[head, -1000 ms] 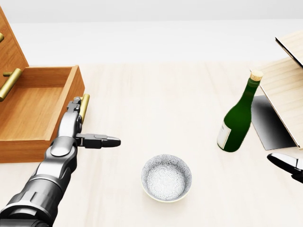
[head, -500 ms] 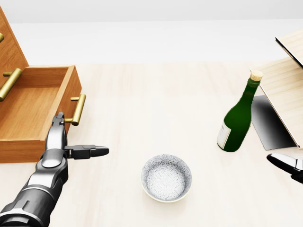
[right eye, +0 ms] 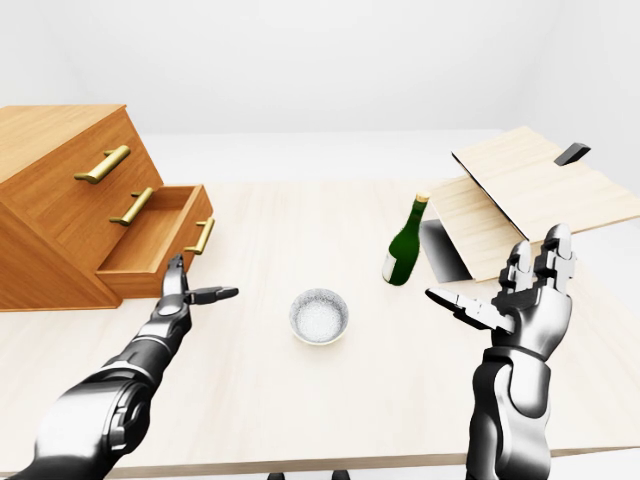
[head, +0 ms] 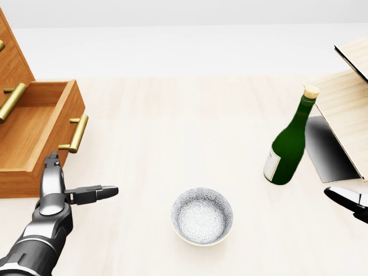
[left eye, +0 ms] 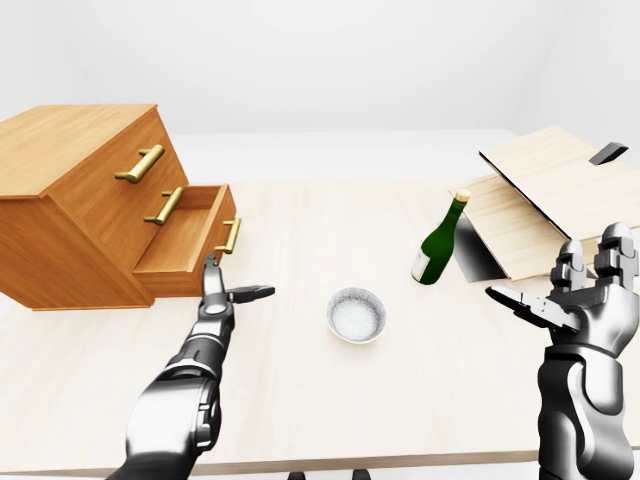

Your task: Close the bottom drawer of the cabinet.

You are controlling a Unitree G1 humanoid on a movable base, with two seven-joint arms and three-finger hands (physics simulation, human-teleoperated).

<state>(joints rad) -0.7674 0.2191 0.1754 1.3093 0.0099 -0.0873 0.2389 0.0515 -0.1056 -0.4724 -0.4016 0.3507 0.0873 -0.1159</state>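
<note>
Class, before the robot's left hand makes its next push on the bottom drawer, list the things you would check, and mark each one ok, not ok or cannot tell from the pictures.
1. Drawer shut: not ok, it stands partly out of the cabinet.
2. Left hand open: ok, fingers spread.
3. Left hand touching the drawer: cannot tell; it sits near the lower corner, below the handle.
4. Bowl clear of the push path: ok.
5. Bottle upright: ok.
6. Right hand clear of everything: ok, open and raised.

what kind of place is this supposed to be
Likely a bare simulated tabletop test scene, not a real room: a pale wooden table against blank white walls, holding a small wooden cabinet with its bottom drawer open, a green bottle and a bowl.
</note>
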